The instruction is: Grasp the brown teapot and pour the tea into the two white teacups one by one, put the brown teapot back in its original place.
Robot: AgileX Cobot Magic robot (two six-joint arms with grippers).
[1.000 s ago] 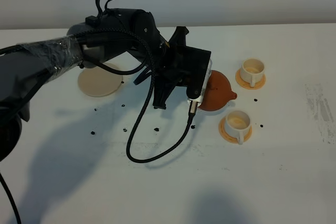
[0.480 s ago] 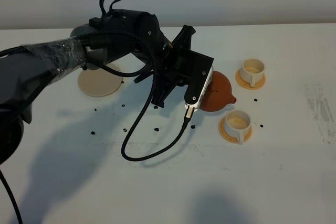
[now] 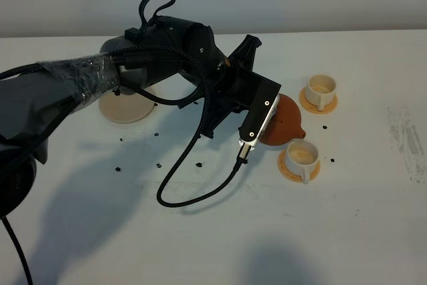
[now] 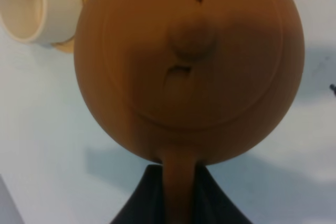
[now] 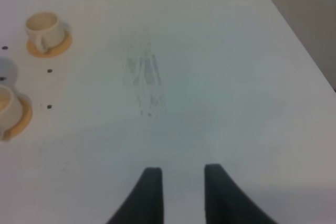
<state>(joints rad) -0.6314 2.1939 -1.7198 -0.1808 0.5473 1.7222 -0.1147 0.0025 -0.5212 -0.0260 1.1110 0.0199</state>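
Brown teapot, high view: brown teapot [image 3: 285,119] is tilted, spout toward the near teacup [image 3: 301,157] and just beside its rim. It is well apart from the beige disc [image 3: 125,106] (disc partly behind the arm).
Left arm, high view: left arm [image 3: 167,51] reaches across to the teapot; its wrist block covers the teapot's handle side.
Teacups, high view: near teacup and far teacup [image 3: 321,87] stand upright, each on an orange coaster [image 3: 291,169], on the white table [image 3: 347,231].
Extras, high view: black cable [image 3: 193,185] loops down onto the table; dark specks [image 3: 159,165] scattered around.
Left wrist view: teapot fills the picture, lid knob [image 4: 191,38] facing the camera. The left gripper [image 4: 177,195] is clamped on the loop handle [image 4: 178,174], dark fingers [image 4: 139,205] on either side. One teacup sits at the edge (which one, can't tell).
Right wrist view: right gripper [image 5: 181,187] has fingers narrowly parted, holding nothing, over bare table. Both teacups on coasters are well away from it, one cut off by the edge.
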